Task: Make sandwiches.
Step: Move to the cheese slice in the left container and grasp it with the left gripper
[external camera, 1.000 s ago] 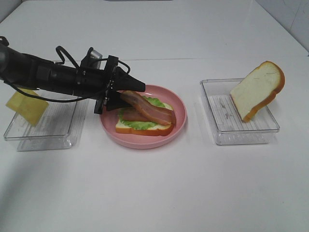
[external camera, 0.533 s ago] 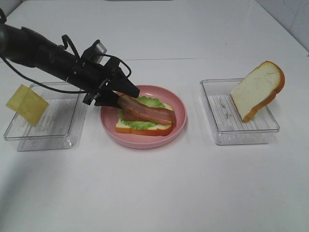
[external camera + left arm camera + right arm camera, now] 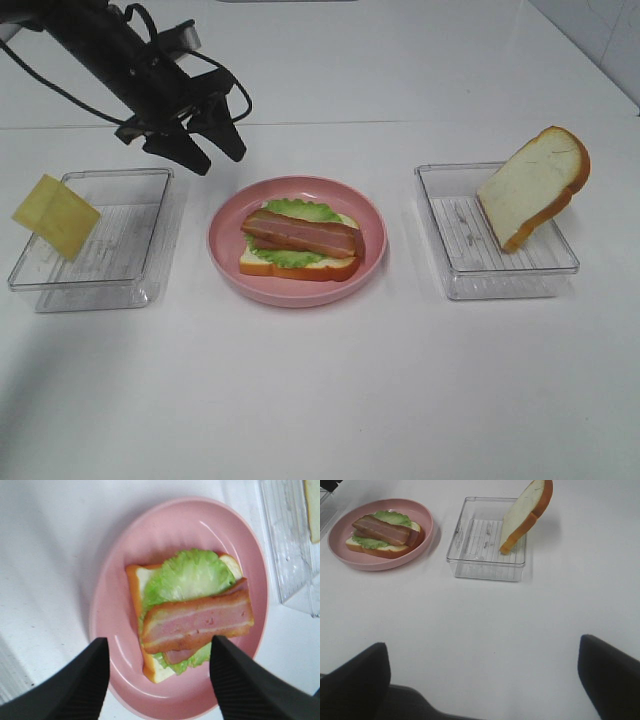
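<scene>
An open-faced sandwich (image 3: 300, 245) lies on the round pink plate (image 3: 373, 250): one white bread slice, green lettuce and bacon strips on top. It also shows in the left wrist view (image 3: 192, 620) and the right wrist view (image 3: 385, 535). A second bread slice (image 3: 533, 187) leans on the right clear tray (image 3: 465, 270). A yellow cheese square (image 3: 55, 216) leans on the left clear tray (image 3: 120, 260). My left gripper (image 3: 210, 152) is open and empty, above and behind the plate's left side. My right gripper (image 3: 482, 680) is open and empty, well short of the right tray.
The white table stretches out in front of the plate and trays. The left arm and its cables (image 3: 120, 60) reach in from the back left corner. A wall edge shows at the far right (image 3: 610, 40).
My left gripper let go of the bacon strip, which now lies flat on the lettuce. The gripper rose and drew back to the left, away from the plate.
</scene>
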`<state>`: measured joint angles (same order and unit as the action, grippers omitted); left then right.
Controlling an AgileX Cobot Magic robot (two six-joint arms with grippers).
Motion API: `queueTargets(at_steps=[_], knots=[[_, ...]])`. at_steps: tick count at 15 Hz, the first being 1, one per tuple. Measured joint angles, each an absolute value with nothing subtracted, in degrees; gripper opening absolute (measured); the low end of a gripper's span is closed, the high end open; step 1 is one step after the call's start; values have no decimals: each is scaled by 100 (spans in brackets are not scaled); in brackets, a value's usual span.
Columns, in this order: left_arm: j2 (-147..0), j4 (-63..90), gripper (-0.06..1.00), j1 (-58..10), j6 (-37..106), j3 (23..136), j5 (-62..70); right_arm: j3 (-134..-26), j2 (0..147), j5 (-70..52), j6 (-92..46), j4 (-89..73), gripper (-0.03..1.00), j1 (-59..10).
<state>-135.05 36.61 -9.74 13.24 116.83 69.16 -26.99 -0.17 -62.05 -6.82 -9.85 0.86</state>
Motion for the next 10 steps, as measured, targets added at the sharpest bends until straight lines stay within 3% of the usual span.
queueTargets(at_steps=[7, 10], knots=[[-12221, 2676, 54, -968, 1266, 12055, 6939, -2699, -17, -6205, -682, -985, 98, 86], [-11482, 1261, 62, -974, 940, 12055, 6950, -2699, -17, -6205, -682, -985, 98, 86]])
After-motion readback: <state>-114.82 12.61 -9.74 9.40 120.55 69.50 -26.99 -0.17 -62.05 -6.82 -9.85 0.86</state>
